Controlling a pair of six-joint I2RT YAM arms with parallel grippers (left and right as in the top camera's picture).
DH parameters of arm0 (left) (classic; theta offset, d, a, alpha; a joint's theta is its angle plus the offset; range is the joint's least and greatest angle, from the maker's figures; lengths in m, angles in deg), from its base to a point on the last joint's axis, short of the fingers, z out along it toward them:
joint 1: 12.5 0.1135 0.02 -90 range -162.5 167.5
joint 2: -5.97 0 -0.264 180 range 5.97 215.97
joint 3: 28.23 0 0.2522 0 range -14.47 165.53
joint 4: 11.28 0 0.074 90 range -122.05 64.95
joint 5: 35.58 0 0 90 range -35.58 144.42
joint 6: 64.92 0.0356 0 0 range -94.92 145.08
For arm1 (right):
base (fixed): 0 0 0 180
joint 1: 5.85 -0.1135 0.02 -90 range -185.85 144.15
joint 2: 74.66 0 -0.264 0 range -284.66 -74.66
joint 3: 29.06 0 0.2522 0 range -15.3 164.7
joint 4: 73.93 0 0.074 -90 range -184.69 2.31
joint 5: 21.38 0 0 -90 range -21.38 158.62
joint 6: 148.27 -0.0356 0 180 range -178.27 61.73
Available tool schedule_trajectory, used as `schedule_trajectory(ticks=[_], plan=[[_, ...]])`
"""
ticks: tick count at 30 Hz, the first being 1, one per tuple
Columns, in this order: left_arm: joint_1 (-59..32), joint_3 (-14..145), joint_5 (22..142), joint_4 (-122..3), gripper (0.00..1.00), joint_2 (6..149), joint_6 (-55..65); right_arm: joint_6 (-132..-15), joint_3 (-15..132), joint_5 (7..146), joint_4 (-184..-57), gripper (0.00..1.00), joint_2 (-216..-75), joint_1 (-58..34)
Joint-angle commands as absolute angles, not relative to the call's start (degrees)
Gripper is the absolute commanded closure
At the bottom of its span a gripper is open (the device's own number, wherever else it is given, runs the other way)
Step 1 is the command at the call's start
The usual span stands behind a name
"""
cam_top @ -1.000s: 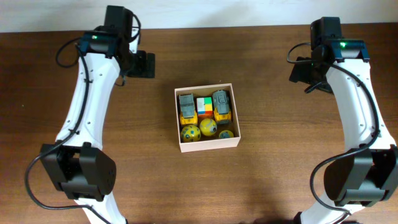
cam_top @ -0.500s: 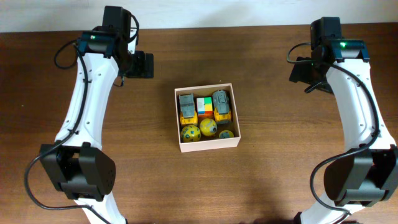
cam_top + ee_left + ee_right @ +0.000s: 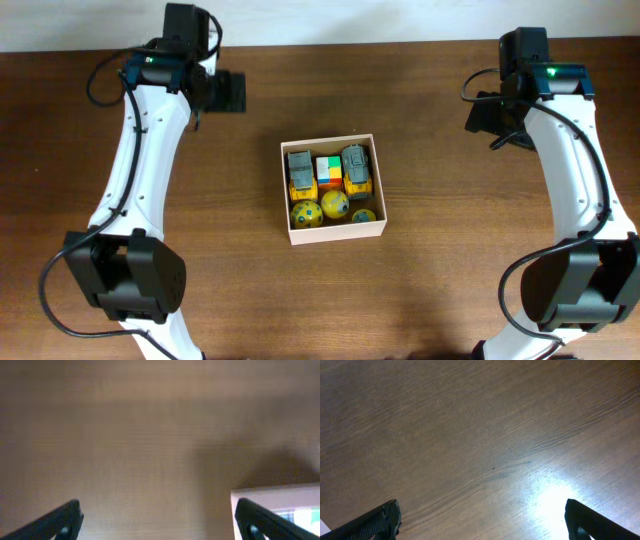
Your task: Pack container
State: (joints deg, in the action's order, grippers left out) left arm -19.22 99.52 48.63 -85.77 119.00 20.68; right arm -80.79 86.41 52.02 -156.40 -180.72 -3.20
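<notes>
Both jaws wide open, holding nothing, off near the bench (image 3: 440, 290) back edge. Box (image 3: 337, 234) looks full; a careless sweep could clip its wall

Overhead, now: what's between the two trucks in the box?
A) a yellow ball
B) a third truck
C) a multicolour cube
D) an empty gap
C: inside the box, the multicolour cube sits in the back row between the trucks, and the yellow balls lie in the row in front.
</notes>
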Motion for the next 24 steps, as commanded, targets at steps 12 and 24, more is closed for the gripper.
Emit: schedule_trajectory(ticks=[12,24], plan=[[-17.78,79.54,49.05,-57.36,0.01,92.79,20.18,-81.47,85.89,51.91,-156.29,0.01,-180.92,-3.2],[-12.4,31.72,56.22,-26.37,0.01,60.58,20.18,-81.47,85.89,51.91,-156.29,0.01,-180.92,-3.2]])
